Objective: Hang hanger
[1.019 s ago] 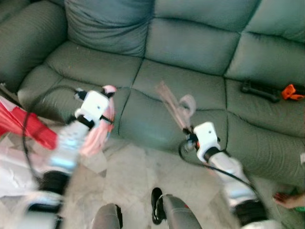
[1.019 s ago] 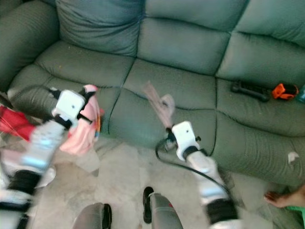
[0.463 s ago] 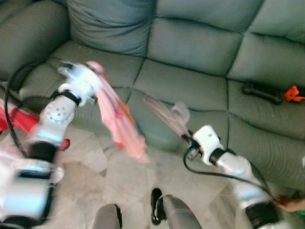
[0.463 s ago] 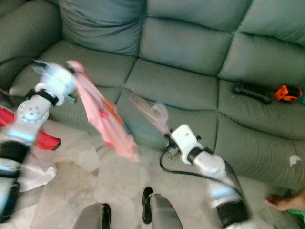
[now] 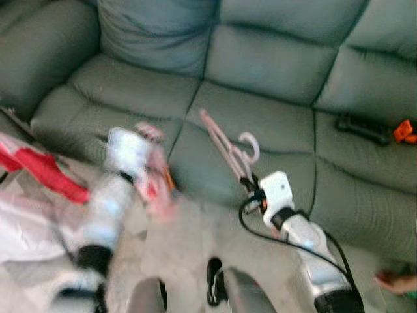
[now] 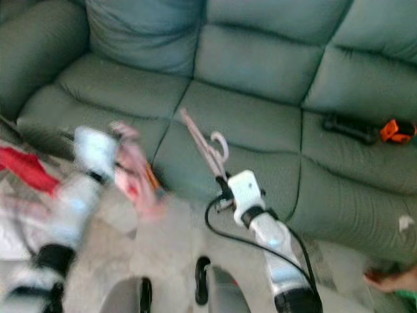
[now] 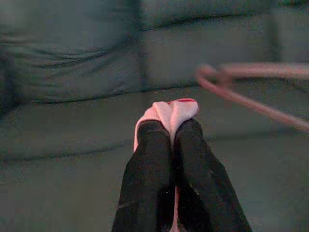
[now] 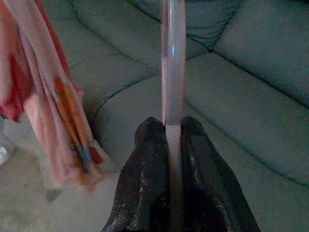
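A pink plastic hanger stands up over the green sofa seat, held by my right gripper, which is shut on its bar. My left gripper is shut on a pink and red cloth. That cloth hangs blurred from my left arm at the sofa's front edge, left of the hanger. From the right wrist the cloth hangs to one side of the hanger.
A black dumbbell-like thing and a separate orange thing lie on the right sofa seat. Red and white fabric is piled on the floor at left. A person's foot shows at lower right. Feet in black shoes stand on pale tiles.
My left arm has turned a little with the cloth. The right gripper has tilted the hanger more upright. The camera has shifted slightly.
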Robot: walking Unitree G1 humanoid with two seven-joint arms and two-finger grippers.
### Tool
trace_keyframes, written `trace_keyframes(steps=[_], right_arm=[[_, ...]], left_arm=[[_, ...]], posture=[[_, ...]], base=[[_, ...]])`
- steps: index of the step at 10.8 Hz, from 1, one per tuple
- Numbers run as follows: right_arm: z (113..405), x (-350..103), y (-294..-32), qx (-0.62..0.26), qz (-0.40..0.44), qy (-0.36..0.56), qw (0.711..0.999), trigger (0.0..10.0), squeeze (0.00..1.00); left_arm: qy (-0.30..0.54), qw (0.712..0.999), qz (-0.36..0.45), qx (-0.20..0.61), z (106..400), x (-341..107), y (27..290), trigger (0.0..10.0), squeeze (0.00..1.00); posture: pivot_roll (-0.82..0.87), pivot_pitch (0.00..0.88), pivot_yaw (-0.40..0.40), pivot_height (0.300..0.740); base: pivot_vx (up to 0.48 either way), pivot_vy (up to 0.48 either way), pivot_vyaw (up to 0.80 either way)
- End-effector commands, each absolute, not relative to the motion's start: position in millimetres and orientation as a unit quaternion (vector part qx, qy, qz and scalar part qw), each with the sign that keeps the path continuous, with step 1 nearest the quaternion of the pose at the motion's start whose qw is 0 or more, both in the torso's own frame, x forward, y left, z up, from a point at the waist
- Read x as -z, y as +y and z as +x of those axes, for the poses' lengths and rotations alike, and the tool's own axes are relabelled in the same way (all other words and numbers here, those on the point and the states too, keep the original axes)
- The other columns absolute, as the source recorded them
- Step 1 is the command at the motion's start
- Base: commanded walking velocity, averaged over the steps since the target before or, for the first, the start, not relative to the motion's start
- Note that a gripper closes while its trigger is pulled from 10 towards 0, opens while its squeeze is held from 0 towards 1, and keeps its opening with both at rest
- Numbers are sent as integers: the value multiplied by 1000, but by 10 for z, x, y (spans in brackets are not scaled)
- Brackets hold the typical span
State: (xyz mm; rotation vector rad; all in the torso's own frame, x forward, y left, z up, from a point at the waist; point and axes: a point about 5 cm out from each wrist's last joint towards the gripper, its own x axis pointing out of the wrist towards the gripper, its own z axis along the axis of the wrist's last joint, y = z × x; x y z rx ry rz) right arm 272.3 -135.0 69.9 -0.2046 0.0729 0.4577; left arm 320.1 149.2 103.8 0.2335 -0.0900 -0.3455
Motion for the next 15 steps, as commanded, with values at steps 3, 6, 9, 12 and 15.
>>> trace_keyframes(steps=[3, 6, 9, 12, 15], right_arm=[[2742, -725, -1505, -191, -109, 38, 975, 10000, 0], [2726, -700, -1473, -192, -111, 37, 974, 10000, 0], [2763, -698, -1483, -189, -117, 38, 974, 10000, 0], [2756, -681, -1486, -186, -121, 40, 974, 10000, 0], [2749, -664, -1505, -183, -125, 43, 974, 10000, 0]], left_arm=[[-55, 961, 135, 235, 3028, -1019, 1296, 10000, 0], [-63, 956, 127, 255, 2948, -1021, 1142, 10000, 0], [-60, 954, 135, 263, 2915, -1046, 1104, 10000, 0], [-59, 952, 132, 272, 2912, -1060, 1103, 10000, 0], [-56, 952, 132, 272, 2917, -1064, 1085, 10000, 0]], posture=[[-41, 227, -47, 740], [-39, 225, -47, 740], [-35, 222, -46, 740], [-35, 222, -46, 740], [-38, 219, -47, 740]], base=[[0, 193, -158], [0, 160, -138], [0, 0, 0], [0, -191, 0], [0, -314, 0]])
